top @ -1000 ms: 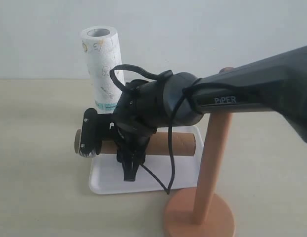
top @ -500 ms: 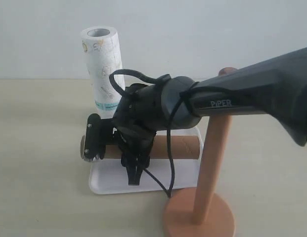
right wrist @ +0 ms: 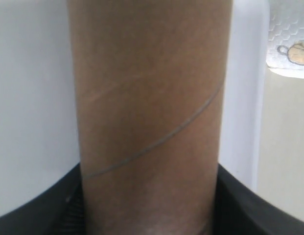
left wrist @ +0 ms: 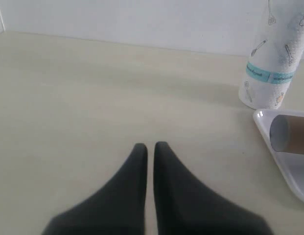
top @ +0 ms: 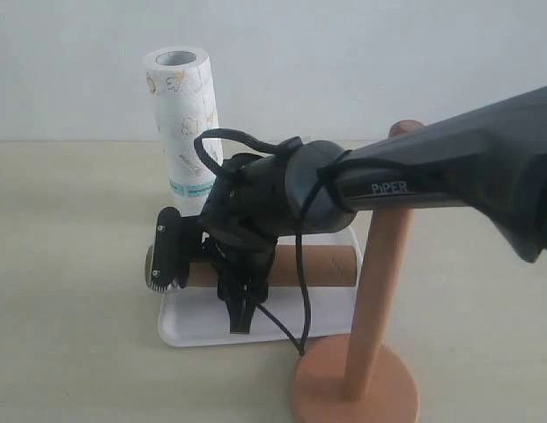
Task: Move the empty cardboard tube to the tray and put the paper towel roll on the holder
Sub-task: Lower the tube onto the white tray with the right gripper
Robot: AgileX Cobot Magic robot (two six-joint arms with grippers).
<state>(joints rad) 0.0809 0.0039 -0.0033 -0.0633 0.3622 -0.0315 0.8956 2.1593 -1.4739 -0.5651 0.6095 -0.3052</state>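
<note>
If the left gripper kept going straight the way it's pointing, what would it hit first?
Nothing nearby: the left gripper points across the table toward the back wall. The paper towel roll stands off its line, though depth is unclear.

Matt cardboard tube (top: 326, 264), glossy white tray (top: 194, 330), smooth wooden holder (top: 379, 291)

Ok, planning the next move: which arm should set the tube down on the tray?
Right: its gripper holds the tube over the tray. The left gripper is shut and empty, off to the side.
</note>
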